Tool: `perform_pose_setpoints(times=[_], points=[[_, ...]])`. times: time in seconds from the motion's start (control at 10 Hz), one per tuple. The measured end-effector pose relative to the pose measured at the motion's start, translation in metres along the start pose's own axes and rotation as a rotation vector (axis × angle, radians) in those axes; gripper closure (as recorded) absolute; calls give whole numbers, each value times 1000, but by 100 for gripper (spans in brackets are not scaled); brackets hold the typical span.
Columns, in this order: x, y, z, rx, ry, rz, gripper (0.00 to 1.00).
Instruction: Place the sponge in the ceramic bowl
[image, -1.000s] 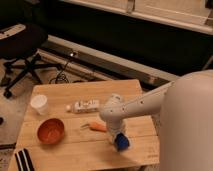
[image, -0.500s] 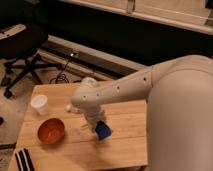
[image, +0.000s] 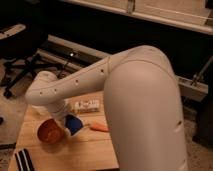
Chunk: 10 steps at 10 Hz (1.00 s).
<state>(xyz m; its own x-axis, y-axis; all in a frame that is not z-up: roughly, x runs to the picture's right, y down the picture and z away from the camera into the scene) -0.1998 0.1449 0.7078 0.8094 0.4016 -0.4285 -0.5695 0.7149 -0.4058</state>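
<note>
Sponge (image: 75, 125) is at the arm's end, clamped in the gripper (image: 70, 122) as far as I can see, just beside the right rim of the bowl (image: 49, 133). It is not inside. What is left, I think: move it a little left over the bowl and release.

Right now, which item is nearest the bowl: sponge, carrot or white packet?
The blue sponge, held by the hand right beside the bowl; the orange carrot and packet lie farther away.
</note>
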Motion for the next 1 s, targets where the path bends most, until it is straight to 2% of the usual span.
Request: perform_pose_setpoints(times=[0.1,0.2,0.4,0.6,0.8,0.9,1.0], points=[[-17,15,-2,-8,-20,-40,94],[-36,29,-3,-22,-65,-78,82],[-57,42,-2,-53,-160,-118,65],[-66,51,-2,-91,-251,-137,44],[-69,57,-2,-118,-298,-145,25],[-70,61,-2,-130,-319,-145,20],[-71,64,-2,-137,-336,-146,20]])
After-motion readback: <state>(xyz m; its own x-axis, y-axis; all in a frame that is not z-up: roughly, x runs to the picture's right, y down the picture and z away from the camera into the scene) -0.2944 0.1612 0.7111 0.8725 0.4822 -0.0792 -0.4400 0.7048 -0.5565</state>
